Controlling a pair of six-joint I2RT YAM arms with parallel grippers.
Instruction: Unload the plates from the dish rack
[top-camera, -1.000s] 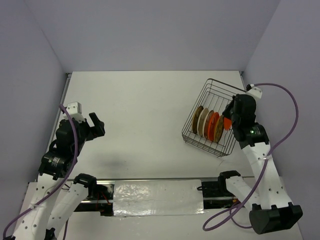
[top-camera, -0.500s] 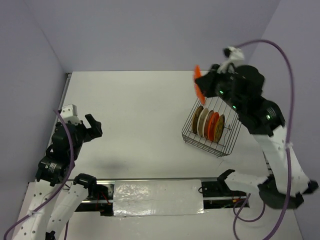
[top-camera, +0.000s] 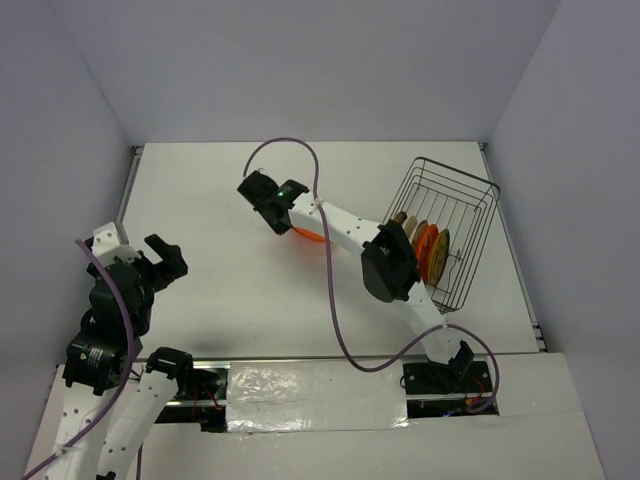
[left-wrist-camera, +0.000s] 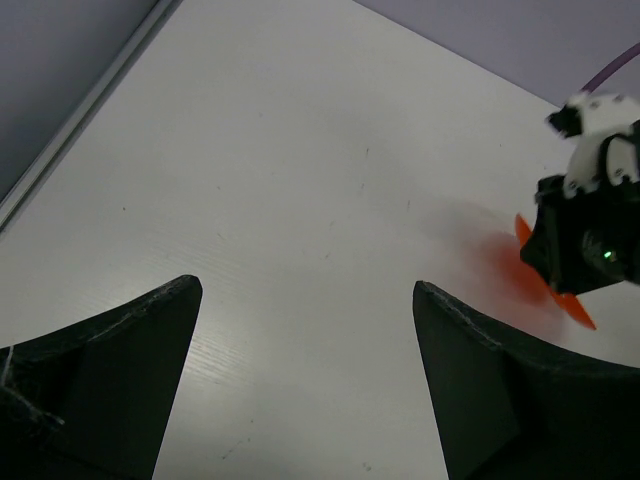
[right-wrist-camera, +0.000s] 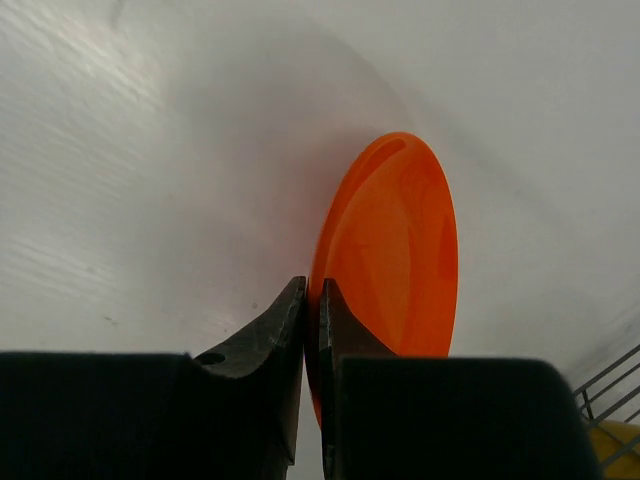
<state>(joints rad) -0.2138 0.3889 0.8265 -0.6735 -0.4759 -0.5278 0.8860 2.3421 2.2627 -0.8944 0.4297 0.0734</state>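
My right gripper is shut on the rim of a plain orange plate, held on edge low over the middle of the table. In the right wrist view the fingertips pinch the orange plate at its near edge. The dish rack, dark wire, stands at the right. Several plates stand upright in it: a brown one, a cream one, an orange one and a brown-yellow one. My left gripper hangs open at the left, nothing between its fingers. It sees the orange plate.
The right arm stretches across the rack's near left side, and its purple cable loops over the table. A raised rim edges the table on the left. A corner of the rack's wire shows in the right wrist view.
The right arm lifted the orange plate out of the rack, swung it left and lowered it over the table's middle. The left arm drew back a little toward the near left.
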